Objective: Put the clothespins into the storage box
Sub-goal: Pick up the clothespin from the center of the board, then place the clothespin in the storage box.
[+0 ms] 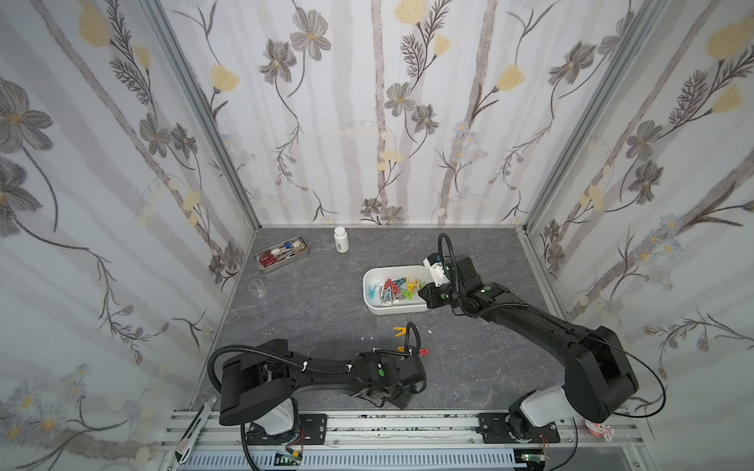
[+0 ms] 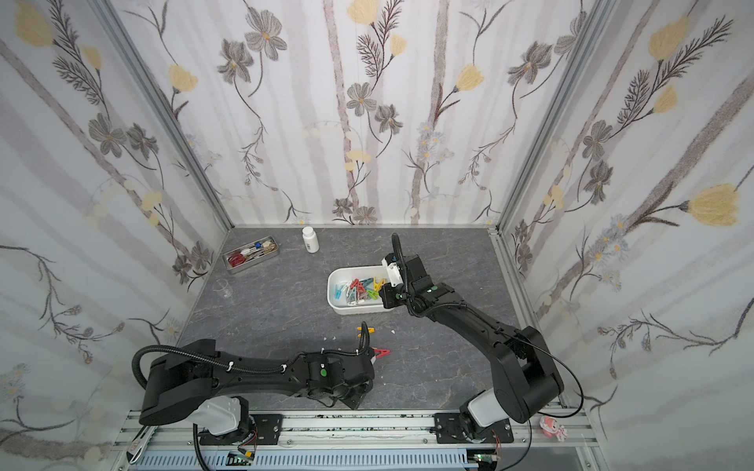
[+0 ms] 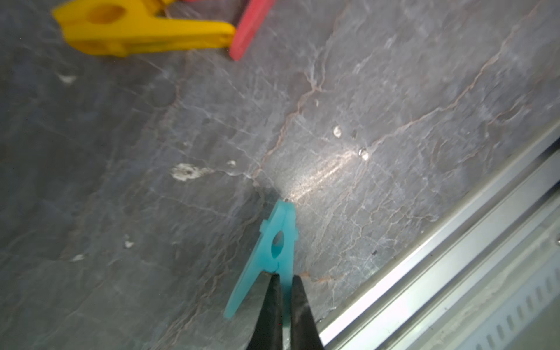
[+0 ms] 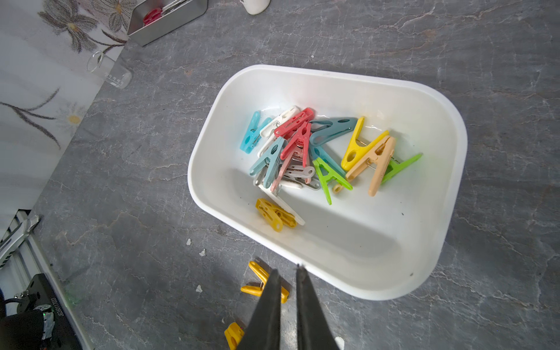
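Left hand (image 3: 286, 277) gripping a teal pin (image 3: 277, 242) low over the worktop (image 3: 378, 91).
I judge this the pick-up step: my left hand is clenched on one leg of the teal pin. Next I must lift and carry it to the box (image 4: 378, 97), well apart, where most pins (image 4: 298, 142) lie. My right hand (image 4: 288, 269) hangs nearly closed and empty by the box's rim. A yellow pin (image 3: 136, 30) and red pin (image 3: 251, 27) lie loose.

Robot test booth: floral panels (image 1: 367, 122) in aluminium framing (image 1: 205, 118) at 9, 12 and 3 o'clock, marbled tabletop (image 1: 326, 310), arm bases (image 1: 538, 412) bolted to rail (image 1: 408, 424) at 6 o'clock.
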`<control>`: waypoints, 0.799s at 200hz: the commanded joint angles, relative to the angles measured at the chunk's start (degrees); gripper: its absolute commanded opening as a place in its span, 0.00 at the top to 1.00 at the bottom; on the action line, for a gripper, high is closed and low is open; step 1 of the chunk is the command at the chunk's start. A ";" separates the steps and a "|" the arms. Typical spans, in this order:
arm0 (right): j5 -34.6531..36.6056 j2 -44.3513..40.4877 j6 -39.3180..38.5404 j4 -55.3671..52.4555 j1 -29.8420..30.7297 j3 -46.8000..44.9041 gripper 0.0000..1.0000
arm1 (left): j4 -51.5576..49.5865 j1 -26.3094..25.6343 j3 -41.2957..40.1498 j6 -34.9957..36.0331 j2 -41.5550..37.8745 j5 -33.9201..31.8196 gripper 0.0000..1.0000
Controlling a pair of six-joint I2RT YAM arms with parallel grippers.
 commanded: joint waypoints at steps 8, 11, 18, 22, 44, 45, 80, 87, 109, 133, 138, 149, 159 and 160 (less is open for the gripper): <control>1.54 -1.14 0.02 1.60 0.02 -0.28 0.86 | 4.55 4.55 -2.15 -2.53 -4.98 4.69 0.96; 1.66 -1.18 0.07 1.62 0.00 -0.35 0.86 | 4.98 5.19 -2.30 -2.62 -5.55 5.13 0.96; 1.99 -1.50 0.05 1.60 0.00 -0.57 0.86 | 5.66 6.68 -2.49 -2.72 -6.57 5.89 0.96; 2.26 -1.73 -0.08 1.60 -0.04 -0.71 0.86 | 5.98 7.59 -2.46 -2.72 -7.06 6.20 0.96; 2.72 -2.88 -0.02 1.39 -0.31 -1.16 0.86 | 6.93 13.04 -1.30 -2.03 -8.88 8.07 0.96; 2.72 -2.96 -0.02 1.32 -0.33 -1.16 0.86 | 7.00 13.29 -1.20 -1.94 -8.94 8.17 0.96; 2.99 -4.51 -0.03 0.83 -0.35 -1.12 0.87 | 11.22 21.99 1.67 0.62 -9.26 11.53 0.96; 2.86 -4.59 -0.02 0.39 -0.33 -0.95 0.87 | 12.31 23.94 2.51 1.28 -8.70 12.71 0.96; 2.68 -5.25 -0.02 -0.91 -0.28 -1.02 0.87 | 14.27 27.84 6.54 3.24 -5.57 14.27 0.96; 3.31 -6.75 -0.19 -2.22 -0.26 -2.48 0.87 | 16.06 31.05 10.94 5.32 -1.71 15.51 0.97; 3.83 -7.09 -0.33 -2.73 -0.25 -2.79 0.87 | 16.28 31.55 11.93 5.65 -0.56 15.71 0.96; 4.75 -7.77 -0.61 -3.74 -0.25 -3.79 0.87 | 16.75 32.37 14.12 6.34 1.84 15.82 0.97; 4.94 -8.70 -0.55 -4.28 -0.22 -4.74 0.87 | 17.19 32.76 15.95 6.97 4.07 16.07 0.97; 4.93 -8.77 -0.59 -4.28 -0.24 -4.84 0.87 | 17.23 32.83 16.17 7.00 4.34 16.08 0.97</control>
